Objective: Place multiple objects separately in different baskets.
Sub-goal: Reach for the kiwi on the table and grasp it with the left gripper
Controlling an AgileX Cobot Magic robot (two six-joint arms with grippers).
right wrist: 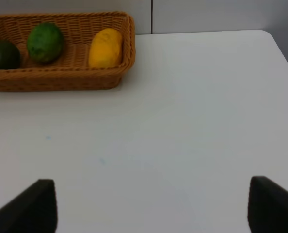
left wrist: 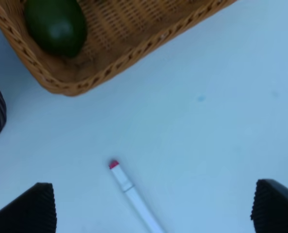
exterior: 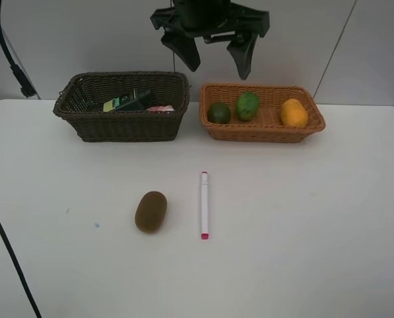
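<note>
Currently: kiwi (exterior: pixel 150 212) and marker (exterior: pixel 203 205) lie on table (exterior: pixel 303 218), near each other, not touching. Tan basket (exterior: pixel 263 134) holds dark green fruit (exterior: pixel 218 112), lighter green fruit (exterior: pixel 247 105), mango (exterior: pixel 294 113). Dark basket (exterior: pixel 121 127) holds green bottle (exterior: pixel 127 101); pink bottle (exterior: pixel 160 108) partly hidden. Left hand (left wrist: pixel 156 206) above marker, jaws wide, empty. Right hand (right wrist: pixel 151 206) over table, jaws wide, empty.

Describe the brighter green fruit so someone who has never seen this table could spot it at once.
At the far edge of the white table stand two wicker baskets; take the shallow orange-tan basket, right of the dark brown basket. Three fruits lie in it; the brighter green fruit is the middle one, between a darker green fruit and an orange mango.
</note>
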